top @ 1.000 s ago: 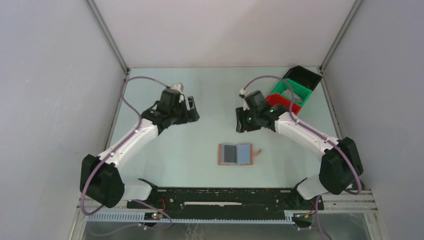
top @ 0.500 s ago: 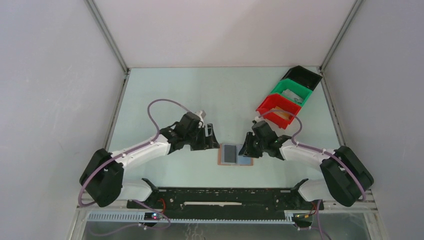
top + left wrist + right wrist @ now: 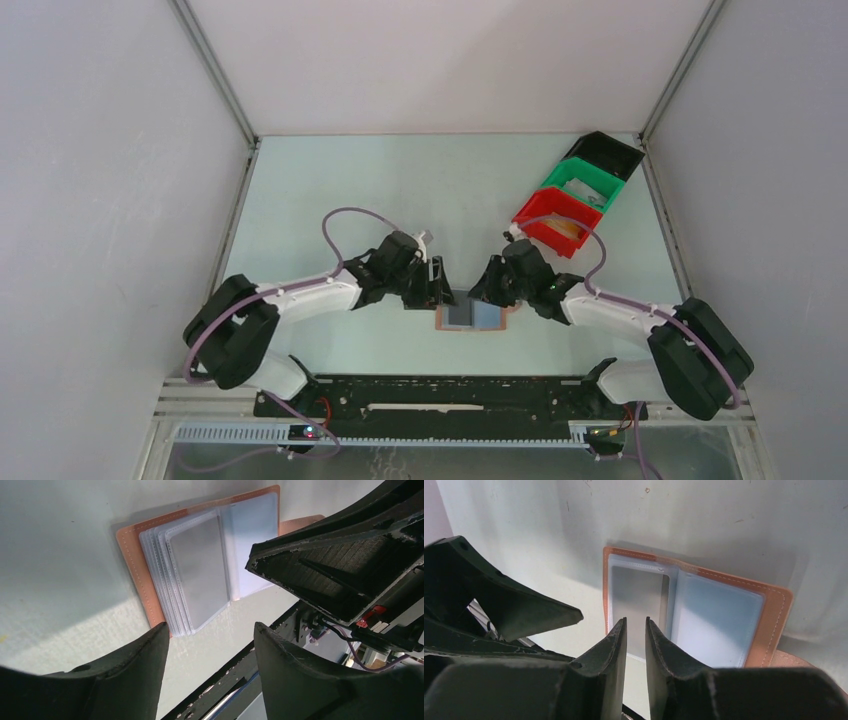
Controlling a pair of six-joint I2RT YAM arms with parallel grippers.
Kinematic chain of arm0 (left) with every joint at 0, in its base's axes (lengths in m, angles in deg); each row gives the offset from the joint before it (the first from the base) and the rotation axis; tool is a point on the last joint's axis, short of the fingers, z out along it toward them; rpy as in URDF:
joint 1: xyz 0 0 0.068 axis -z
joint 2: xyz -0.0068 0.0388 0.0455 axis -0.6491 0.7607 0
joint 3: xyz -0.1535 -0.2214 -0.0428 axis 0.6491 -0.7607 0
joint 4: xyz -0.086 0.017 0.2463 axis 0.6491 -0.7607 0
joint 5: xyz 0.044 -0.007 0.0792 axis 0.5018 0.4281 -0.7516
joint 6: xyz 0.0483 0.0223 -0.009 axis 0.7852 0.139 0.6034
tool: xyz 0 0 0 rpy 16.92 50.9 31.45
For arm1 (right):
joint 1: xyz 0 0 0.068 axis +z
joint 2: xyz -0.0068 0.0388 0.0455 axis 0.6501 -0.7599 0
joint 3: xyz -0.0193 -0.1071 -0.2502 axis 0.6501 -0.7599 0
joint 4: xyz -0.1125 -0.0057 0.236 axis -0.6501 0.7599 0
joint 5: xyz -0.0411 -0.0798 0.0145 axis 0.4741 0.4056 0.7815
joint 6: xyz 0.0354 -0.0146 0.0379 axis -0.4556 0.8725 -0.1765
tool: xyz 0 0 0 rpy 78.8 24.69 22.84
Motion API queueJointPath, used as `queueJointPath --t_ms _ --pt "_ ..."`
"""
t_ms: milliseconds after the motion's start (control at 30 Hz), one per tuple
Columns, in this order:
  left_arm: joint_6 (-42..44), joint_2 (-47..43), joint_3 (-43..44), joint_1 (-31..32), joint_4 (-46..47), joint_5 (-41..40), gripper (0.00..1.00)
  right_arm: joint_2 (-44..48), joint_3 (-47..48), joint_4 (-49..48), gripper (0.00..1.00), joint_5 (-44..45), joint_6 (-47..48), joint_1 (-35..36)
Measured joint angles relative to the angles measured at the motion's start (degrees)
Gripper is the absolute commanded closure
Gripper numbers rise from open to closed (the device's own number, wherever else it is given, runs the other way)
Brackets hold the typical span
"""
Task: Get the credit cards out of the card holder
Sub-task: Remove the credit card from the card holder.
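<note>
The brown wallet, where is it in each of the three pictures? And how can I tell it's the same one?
Top view: the brown wallet lies open just below the middle of the picture.
Left wrist view: it is in the upper middle, open and lying at a slant.
Right wrist view: it runs from the middle to the right side.
Shared landmark: the grey card in its clear sleeve shows in all three views.
</note>
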Motion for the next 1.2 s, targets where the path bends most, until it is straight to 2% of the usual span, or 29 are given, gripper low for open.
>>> queueJointPath --t_ms 300,900,1200 --pt "-1.3 3.0 0.1 0.3 3.2 2.8 0.32 -0.7 -1.4 -1.0 0.73 0.9 -0.5 -0.5" --pt "-1.7 6.5 0.4 0.7 5.3 3.4 0.33 0.3 -5.4 -1.7 0.72 0.0 -0.5 -2.3" --pt "-1.6 8.5 4.9 0.9 5.2 3.8 0.34 0.3 -6.4 -2.4 0.71 -0.2 -0.5 -2.5"
